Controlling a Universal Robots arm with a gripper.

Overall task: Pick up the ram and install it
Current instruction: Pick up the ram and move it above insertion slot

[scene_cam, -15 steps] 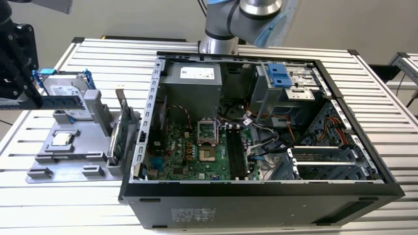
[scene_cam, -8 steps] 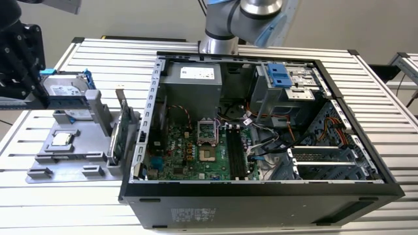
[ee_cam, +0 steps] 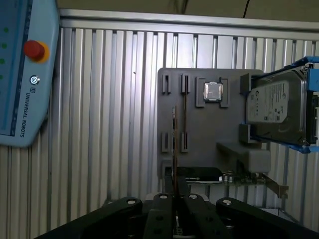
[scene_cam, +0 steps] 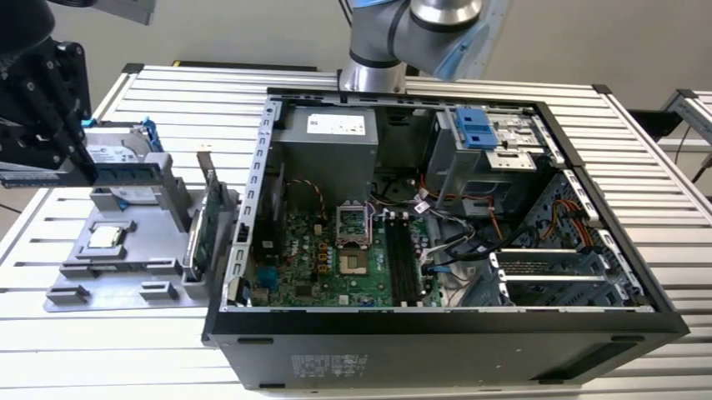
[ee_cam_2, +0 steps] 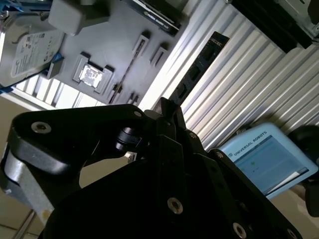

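Over the tray (scene_cam: 112, 279), near the table (scene_cam: 333, 83) edge on the exterior view's left, the gripper (ee_cam_2: 168, 107) pinches the ram (ee_cam_2: 199, 64) near its middle, fingers pressed together on the board. The ram hangs clear of the tray, well apart from the case (scene_cam: 445, 333). Most of the stick juts free beyond the fingers, so a jolt could make it pivot or slip in the grip. The drive (ee_cam: 276, 104) and card (scene_cam: 207, 221) stand near on the tray, and a low swing could clip them. Cables (scene_cam: 445, 250) lie just beside the slots (scene_cam: 401, 258). A tilted stick would likely jam there rather than seat.
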